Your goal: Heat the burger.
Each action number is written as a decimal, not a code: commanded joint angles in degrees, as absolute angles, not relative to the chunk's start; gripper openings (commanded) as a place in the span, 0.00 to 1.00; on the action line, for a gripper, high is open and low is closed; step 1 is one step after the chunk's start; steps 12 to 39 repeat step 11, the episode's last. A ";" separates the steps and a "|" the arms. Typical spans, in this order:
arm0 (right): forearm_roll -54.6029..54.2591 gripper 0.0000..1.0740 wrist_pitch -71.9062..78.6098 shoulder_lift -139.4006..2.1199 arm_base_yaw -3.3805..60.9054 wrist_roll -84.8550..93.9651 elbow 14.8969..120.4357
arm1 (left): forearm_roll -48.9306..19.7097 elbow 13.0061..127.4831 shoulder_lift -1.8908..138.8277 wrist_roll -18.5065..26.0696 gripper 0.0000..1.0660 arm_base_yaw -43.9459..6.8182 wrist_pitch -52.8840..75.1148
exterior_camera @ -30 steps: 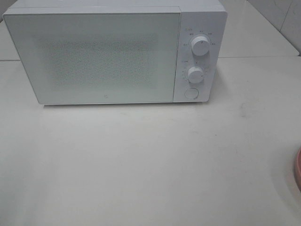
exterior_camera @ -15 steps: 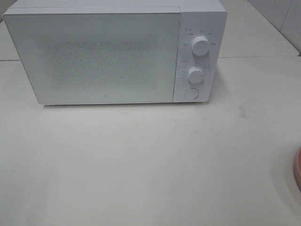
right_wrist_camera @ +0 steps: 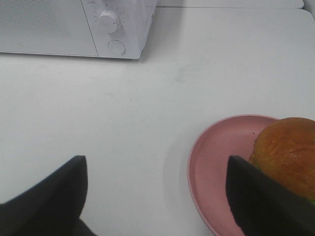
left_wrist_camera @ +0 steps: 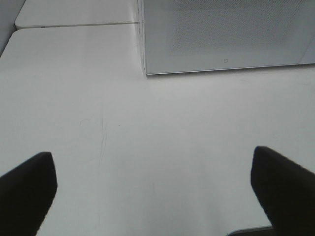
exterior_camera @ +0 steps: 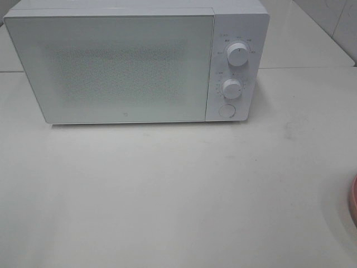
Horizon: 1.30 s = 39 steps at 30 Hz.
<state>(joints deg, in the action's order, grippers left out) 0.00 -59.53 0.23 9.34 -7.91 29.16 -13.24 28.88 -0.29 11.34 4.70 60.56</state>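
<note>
Nothing moved; burger (right_wrist_camera: 290,150) on plate (right_wrist_camera: 216,157); both grippers' fingers (left_wrist_camera: 29,189) spread, empty.

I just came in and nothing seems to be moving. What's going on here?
Nothing is being handled yet. A white microwave stands on the table with its door shut. The burger sits on a pink plate off to the right, barely inside the overhead view. The right gripper hangs open near the plate, one finger in front of the burger in its view, gripping nothing. The left gripper is open over bare table in front of the microwave.
</note>
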 commanded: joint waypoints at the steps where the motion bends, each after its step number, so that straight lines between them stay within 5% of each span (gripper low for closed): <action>1: 0.00 0.70 -59.42 1.20 8.88 -7.05 29.05 | -13.58 28.82 -1.55 11.46 0.94 4.87 59.87; 39: -0.29 0.70 -59.42 1.20 8.88 -7.05 29.05 | -13.58 28.82 -1.38 11.46 0.94 4.87 59.87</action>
